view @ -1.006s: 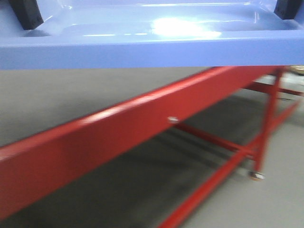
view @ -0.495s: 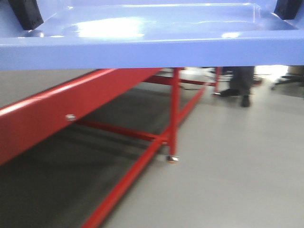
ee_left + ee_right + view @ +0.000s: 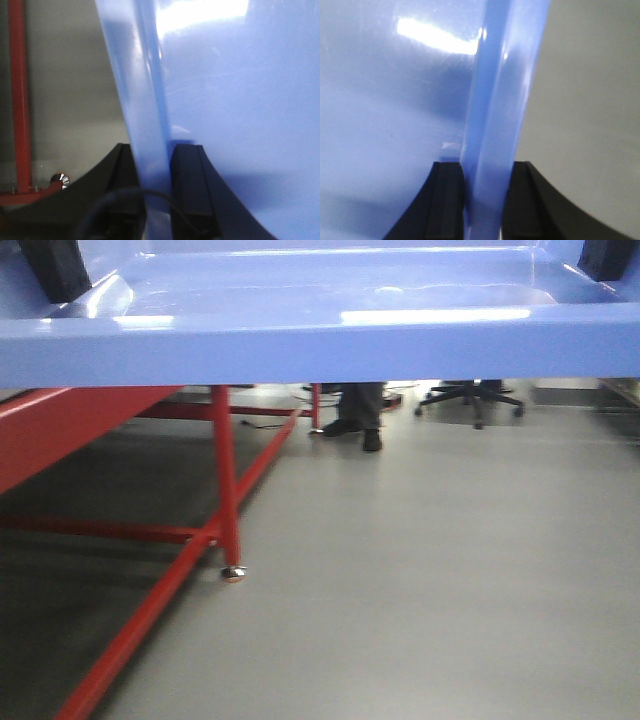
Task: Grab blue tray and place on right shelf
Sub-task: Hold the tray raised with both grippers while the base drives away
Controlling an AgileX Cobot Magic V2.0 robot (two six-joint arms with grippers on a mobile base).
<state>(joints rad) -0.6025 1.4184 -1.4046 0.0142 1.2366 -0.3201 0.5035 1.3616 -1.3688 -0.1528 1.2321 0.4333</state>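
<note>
Pinching the rolled rim of the blue tray (image 3: pixel 240 125), the left gripper (image 3: pixel 155 150) has its two black fingers (image 3: pixel 192 185) pressed on either face of the plastic lip, with nothing but the rim between them. The right gripper (image 3: pixel 484 167) clamps the opposite rim the same way, its jaws narrowed to the thickness of the lip. Each wrist view looks straight along its edge of the tray.

From the front, the left gripper (image 3: pixel 50 265) shows at eleven o'clock and the right gripper (image 3: pixel 605 255) at one o'clock. The blue tray (image 3: pixel 320 345) spans the whole upper band between them, level and glossy, held up clear of the grey floor (image 3: pixel 450 580).

Under the tray, a red steel frame (image 3: pixel 60 430) runs in from nine o'clock. One red leg (image 3: pixel 225 470) drops to a small metal foot (image 3: pixel 233 573) at about eight o'clock. Farther back, just below the tray's front edge near twelve o'clock, stand a person's dark-trousered legs (image 3: pixel 360 410) in black shoes. The star base of an office chair (image 3: pixel 470 400) sits at one o'clock.
</note>
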